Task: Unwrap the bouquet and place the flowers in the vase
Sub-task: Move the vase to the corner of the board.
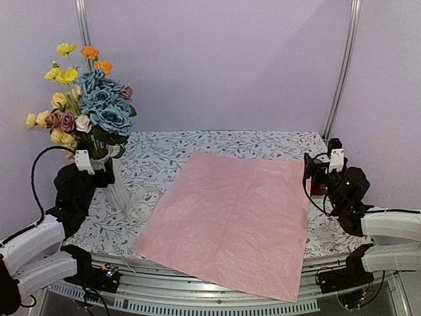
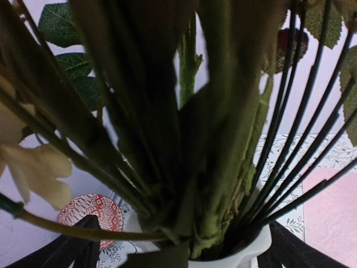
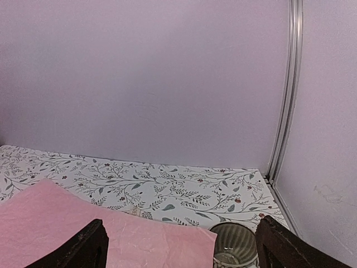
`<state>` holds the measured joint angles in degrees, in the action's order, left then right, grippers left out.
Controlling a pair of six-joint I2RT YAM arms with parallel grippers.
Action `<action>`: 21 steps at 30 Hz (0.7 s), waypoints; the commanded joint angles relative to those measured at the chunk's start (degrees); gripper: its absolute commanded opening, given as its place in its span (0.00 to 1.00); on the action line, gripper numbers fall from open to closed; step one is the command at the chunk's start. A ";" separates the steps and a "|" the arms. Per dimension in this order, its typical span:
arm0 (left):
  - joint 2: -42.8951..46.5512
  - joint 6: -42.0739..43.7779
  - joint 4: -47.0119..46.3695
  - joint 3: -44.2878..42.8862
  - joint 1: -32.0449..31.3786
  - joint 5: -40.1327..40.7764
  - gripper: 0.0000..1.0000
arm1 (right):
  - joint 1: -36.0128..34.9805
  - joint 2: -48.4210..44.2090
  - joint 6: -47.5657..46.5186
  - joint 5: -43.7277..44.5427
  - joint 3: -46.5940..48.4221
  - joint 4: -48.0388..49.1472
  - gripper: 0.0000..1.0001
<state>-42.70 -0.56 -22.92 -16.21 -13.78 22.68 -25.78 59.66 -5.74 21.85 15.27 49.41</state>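
The flowers [image 1: 99, 105] stand upright in the white ridged vase [image 1: 118, 192] at the table's far left, blue roses in the middle and yellow and orange blooms on top. In the left wrist view their green stems [image 2: 223, 139] fan out of the vase rim [image 2: 248, 255]. My left gripper [image 1: 104, 172] is open, its fingers [image 2: 75, 248] on either side of the vase's mouth. The bouquet's pink wrapping paper [image 1: 230, 217] lies spread flat across the table's middle. My right gripper [image 1: 312, 172] hovers open at the right edge, holding nothing.
A cream ribbon [image 1: 139, 204] lies coiled beside the vase's foot. A striped cup [image 3: 234, 248] stands below my right gripper [image 3: 184, 251], past the paper's corner [image 3: 184, 240]. A red patterned saucer [image 2: 92, 215] sits behind the vase. Metal posts rise at both back corners.
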 commanded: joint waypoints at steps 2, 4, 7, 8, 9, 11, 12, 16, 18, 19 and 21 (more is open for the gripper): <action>-3.07 2.46 -7.07 0.48 1.59 -2.03 0.96 | 0.47 -1.00 0.55 -0.75 -0.88 1.31 0.94; -3.69 3.17 -8.56 0.79 1.91 -3.32 0.93 | 0.47 -0.86 0.55 -0.75 -0.85 1.35 0.94; -4.46 3.89 -9.89 0.90 2.21 -4.19 0.88 | 0.47 -0.91 0.52 -0.75 -0.85 1.29 0.94; -4.49 4.14 -10.72 1.03 2.23 -4.34 0.88 | 0.45 -0.94 0.48 -0.75 -0.85 1.24 0.94; -4.43 4.62 -11.81 1.50 2.22 -4.64 0.86 | 0.47 -0.90 0.53 -0.75 -0.85 1.22 0.94; -4.25 5.78 -14.88 2.68 2.27 -5.90 0.81 | 0.42 -0.88 0.38 -0.76 -0.77 1.22 0.94; -4.23 6.35 -16.21 3.34 2.34 -6.76 0.77 | 0.46 -0.80 0.44 -0.82 -0.74 1.26 0.94; -5.11 7.74 -18.09 3.34 2.49 -8.66 0.66 | 0.44 -0.77 0.54 -0.84 -0.77 1.14 0.94; -5.37 8.23 -18.65 3.22 2.52 -8.97 0.64 | 0.47 -0.85 0.47 -0.84 -0.77 1.05 0.94; -5.31 8.35 -19.11 3.28 2.50 -9.37 0.64 | 0.51 -0.78 0.46 -0.83 -0.77 1.00 0.94; -5.13 8.39 -20.27 3.63 2.54 -10.65 0.63 | 0.42 -0.77 0.43 -0.86 -0.77 1.04 0.94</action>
<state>-48.10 5.04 -37.19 -13.13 -12.08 14.20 -25.69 59.33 -5.74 21.71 15.25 49.43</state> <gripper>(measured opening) 0.677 0.936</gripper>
